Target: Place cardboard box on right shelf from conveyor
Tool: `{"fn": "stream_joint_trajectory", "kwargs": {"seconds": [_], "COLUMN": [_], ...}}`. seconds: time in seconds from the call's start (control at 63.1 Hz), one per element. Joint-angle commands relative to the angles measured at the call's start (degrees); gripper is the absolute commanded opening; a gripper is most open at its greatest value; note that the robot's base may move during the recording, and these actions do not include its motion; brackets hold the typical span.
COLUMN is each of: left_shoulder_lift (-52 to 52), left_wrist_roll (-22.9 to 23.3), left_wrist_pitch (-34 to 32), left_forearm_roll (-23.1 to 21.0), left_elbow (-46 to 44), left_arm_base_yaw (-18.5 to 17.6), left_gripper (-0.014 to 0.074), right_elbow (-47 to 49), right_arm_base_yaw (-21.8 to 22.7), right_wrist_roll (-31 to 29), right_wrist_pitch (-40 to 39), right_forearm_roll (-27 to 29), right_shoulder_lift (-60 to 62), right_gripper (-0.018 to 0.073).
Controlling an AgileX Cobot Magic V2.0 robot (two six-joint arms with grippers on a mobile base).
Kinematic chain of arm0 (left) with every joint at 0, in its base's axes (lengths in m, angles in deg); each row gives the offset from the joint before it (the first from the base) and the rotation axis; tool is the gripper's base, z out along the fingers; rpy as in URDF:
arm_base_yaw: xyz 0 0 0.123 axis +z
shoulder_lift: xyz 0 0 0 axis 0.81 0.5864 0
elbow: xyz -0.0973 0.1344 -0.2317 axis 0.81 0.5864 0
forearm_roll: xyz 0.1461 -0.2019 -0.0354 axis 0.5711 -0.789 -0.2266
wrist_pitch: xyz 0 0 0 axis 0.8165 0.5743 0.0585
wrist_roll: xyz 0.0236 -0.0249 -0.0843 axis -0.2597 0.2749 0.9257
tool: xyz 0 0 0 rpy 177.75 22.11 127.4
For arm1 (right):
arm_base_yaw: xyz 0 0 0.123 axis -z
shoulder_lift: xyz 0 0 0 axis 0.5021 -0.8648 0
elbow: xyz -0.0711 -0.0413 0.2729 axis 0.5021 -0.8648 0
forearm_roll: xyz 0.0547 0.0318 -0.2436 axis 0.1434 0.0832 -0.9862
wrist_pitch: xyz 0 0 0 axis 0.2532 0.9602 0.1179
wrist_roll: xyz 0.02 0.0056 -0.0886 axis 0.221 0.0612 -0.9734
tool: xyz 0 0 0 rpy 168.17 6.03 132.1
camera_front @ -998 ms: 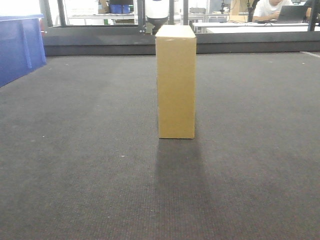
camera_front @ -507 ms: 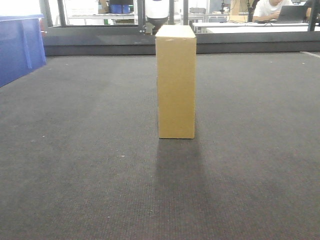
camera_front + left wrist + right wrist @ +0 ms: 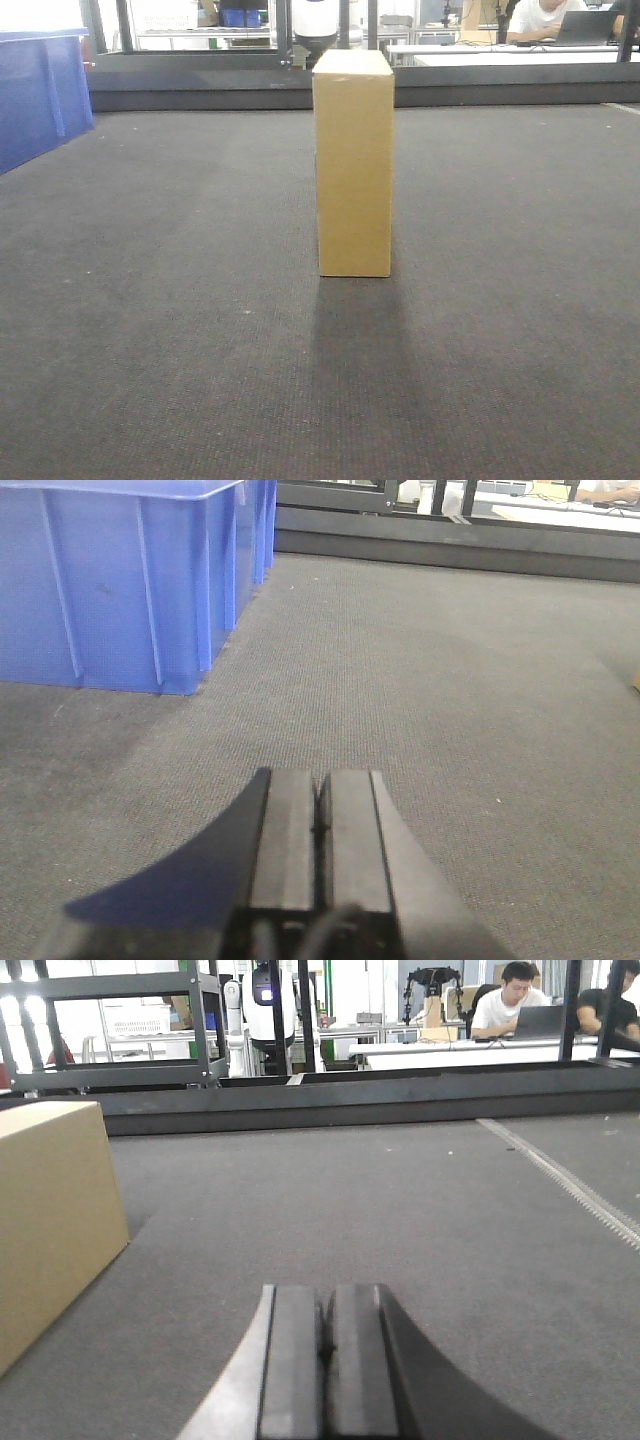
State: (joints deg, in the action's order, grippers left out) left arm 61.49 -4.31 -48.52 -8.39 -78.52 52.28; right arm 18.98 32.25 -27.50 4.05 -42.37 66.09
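Observation:
The tan cardboard box (image 3: 353, 165) stands upright on end in the middle of the dark grey conveyor (image 3: 160, 300). In the right wrist view the cardboard box (image 3: 55, 1220) fills the left edge, well left of my right gripper (image 3: 326, 1300), which is shut with nothing between its fingers. A sliver of the cardboard box (image 3: 636, 683) shows at the far right edge of the left wrist view. My left gripper (image 3: 319, 780) is shut and empty, low over the belt (image 3: 420, 680). Neither gripper shows in the front view. The right shelf is out of view.
A blue plastic bin (image 3: 40, 95) stands on the belt at the left, also large in the left wrist view as the blue bin (image 3: 120, 580). A dark rail (image 3: 200, 95) edges the belt's far side. People sit at desks (image 3: 510, 1000) beyond it.
The box has shifted very slightly to the right in the front view. Nothing else differs.

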Motion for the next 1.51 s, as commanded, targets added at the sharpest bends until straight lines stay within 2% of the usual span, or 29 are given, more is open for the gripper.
{"fn": "stream_joint_trajectory", "kwargs": {"seconds": [0.0,0.111,0.158,0.238,0.38,0.46,0.682,0.856,1.014,1.109,1.252,1.395,1.49], "left_shoulder_lift": [-0.7,-0.7,-0.7,-0.7,-0.7,-0.7,-0.7,-0.7,-0.7,-0.7,-0.7,-0.7,-0.7], "left_wrist_roll": [0.29,0.29,0.29,0.29,0.29,0.29,0.29,0.29,0.29,0.29,0.29,0.29,0.29], "left_wrist_pitch": [-4.8,-4.8,-4.8,-4.8,-4.8,-4.8,-4.8,-4.8,-4.8,-4.8,-4.8,-4.8,-4.8], "left_forearm_roll": [-0.27,-0.27,-0.27,-0.27,-0.27,-0.27,-0.27,-0.27,-0.27,-0.27,-0.27,-0.27,-0.27], "left_elbow": [-0.16,-0.16,-0.16,-0.16,-0.16,-0.16,-0.16,-0.16,-0.16,-0.16,-0.16,-0.16,-0.16], "left_arm_base_yaw": [0.07,0.07,0.07,0.07,0.07,0.07,0.07,0.07,0.07,0.07,0.07,0.07,0.07], "left_gripper": [-0.0119,-0.0119,-0.0119,-0.0119,-0.0119,-0.0119,-0.0119,-0.0119,-0.0119,-0.0119,-0.0119,-0.0119,-0.0119], "right_elbow": [5.08,12.32,15.24,20.17,28.6,33.2,50.68,67.68,83.65,92.02,105.9,115.32,119.92], "right_arm_base_yaw": [0.03,0.03,0.03,0.03,-0.1,-1.17,-8.67,-18.59,-25.7,-29.22,-33.29,-35.66,-36.26], "right_wrist_roll": [1.13,1.13,1.13,1.13,1.08,1.08,1.08,1.41,3.91,8.35,19.05,26.84,31.05], "right_wrist_pitch": [-2.99,2.51,4.17,4.94,6.78,8.3,17.2,28.11,37.93,43.99,54.47,62.75,65.55], "right_forearm_roll": [0.34,0.34,0.34,0.34,0.34,0.28,-1.05,-2.25,-2.94,-5.3,-11.98,-18.04,-20.5], "right_shoulder_lift": [0.2,-3.46,-6.12,-11.85,-22.47,-28.91,-48.4,-62.69,-76.2,-83.85,-94.99,-103.38,-107.18], "right_gripper": [0.0057,0.0065,0.0097,0.0233,0.0552,0.0641,0.0624,0.0624,0.0624,0.0624,0.0624,0.0624,0.0624]}}
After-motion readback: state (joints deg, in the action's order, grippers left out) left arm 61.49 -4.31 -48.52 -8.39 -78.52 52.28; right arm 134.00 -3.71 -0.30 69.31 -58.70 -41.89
